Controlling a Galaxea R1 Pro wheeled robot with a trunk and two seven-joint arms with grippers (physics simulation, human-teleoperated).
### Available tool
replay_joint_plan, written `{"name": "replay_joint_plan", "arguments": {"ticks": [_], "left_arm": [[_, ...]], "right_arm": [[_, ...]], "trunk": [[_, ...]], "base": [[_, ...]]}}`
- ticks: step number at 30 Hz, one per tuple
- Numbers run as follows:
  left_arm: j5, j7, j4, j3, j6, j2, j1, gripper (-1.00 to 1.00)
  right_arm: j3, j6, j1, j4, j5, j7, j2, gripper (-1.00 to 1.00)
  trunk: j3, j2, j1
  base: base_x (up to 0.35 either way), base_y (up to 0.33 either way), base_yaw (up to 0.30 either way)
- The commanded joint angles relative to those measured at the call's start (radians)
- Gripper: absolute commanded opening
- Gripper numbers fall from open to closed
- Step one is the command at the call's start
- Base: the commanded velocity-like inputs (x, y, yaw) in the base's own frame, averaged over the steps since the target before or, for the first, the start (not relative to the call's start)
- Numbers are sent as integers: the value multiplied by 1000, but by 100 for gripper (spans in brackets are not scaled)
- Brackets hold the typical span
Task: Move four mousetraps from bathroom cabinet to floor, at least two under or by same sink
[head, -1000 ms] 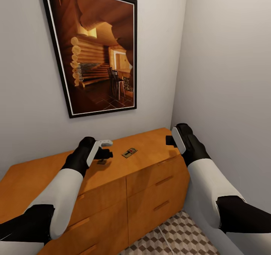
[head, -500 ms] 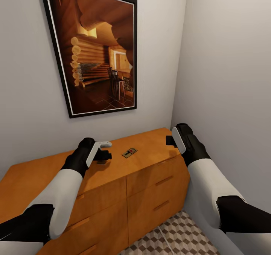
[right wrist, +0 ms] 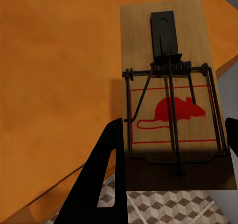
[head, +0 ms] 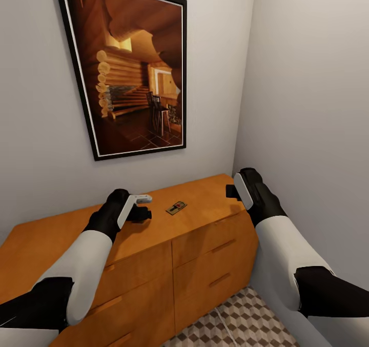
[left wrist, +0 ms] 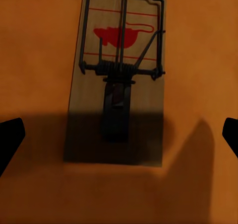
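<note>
Your left gripper point(head: 145, 207) sits low over the cabinet point(head: 205, 203) top, left of centre in the head view. Its wrist camera shows the two dark fingertips point(left wrist: 10, 137) spread wide at the frame's edges, with nothing between them but a mousetrap point(left wrist: 118, 80) lying flat on the orange wood, partly in the gripper's shadow. That trap carries a red mouse silhouette with red ruled lines; no words can be read on it.

Your right gripper point(head: 231, 190) hangs at the cabinet's right end, at centre right of the head view. In its wrist view one black finger point(right wrist: 101, 177) stands at lower left, apart from the other at the right edge; the jaws are parted, and a second trap point(right wrist: 173, 95) lies between them, overhanging the cabinet edge, with the cube-patterned floor point(right wrist: 168, 206) below. Whether the fingers touch it you cannot tell. Same red mouse print.

A third trap point(head: 176, 207) lies mid-cabinet, between the grippers, below a framed picture point(head: 130, 65) of a log interior.
</note>
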State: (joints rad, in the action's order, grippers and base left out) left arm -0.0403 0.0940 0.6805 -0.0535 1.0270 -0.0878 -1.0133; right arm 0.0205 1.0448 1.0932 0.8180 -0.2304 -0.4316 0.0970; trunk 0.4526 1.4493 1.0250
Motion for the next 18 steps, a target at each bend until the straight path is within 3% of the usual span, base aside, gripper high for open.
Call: {"name": "replay_joint_plan", "arguments": {"ticks": [1,18], "left_arm": [[-5,7,1,-4,4,-1,-1,100],[-6,7,-16,-6,-18,0,-1,100]], "right_arm": [[2,2,1,1,-11,-12,0,-100],[2,2,1,-2,-12,-12,0,-100]], "trunk": [[1,1,0],[1,1,0]], "base": [[0,0,0],[0,0,0]]}}
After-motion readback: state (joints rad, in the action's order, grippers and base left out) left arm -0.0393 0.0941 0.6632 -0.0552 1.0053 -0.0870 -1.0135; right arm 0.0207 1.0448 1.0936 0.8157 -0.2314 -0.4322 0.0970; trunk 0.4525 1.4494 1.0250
